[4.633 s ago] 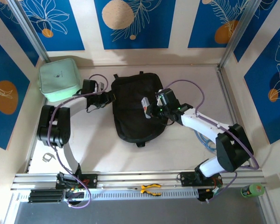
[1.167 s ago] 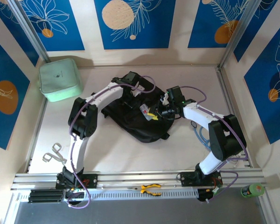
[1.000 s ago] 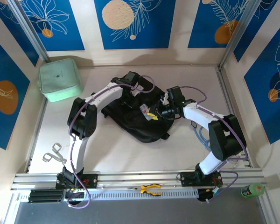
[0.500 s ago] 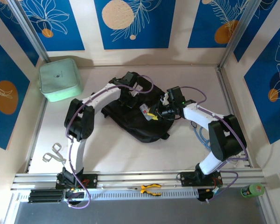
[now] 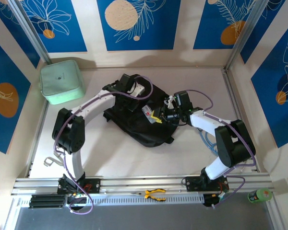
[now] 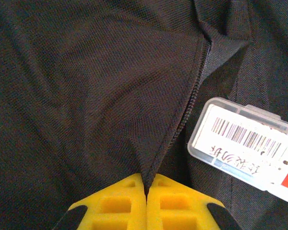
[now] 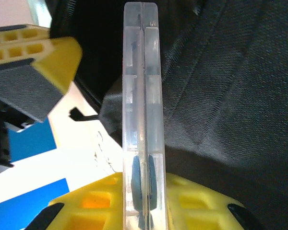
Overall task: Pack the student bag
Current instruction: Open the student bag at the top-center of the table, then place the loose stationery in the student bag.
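The left gripper, pinched on the mid-table bag's flap, is holding it up, likely opening it wider for the case clamped in the right gripper.

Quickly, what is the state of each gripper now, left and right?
Left gripper: closed, pinching a fold of the student bag at its zipper edge.
Right gripper: closed on a clear plastic case, held edge-on.
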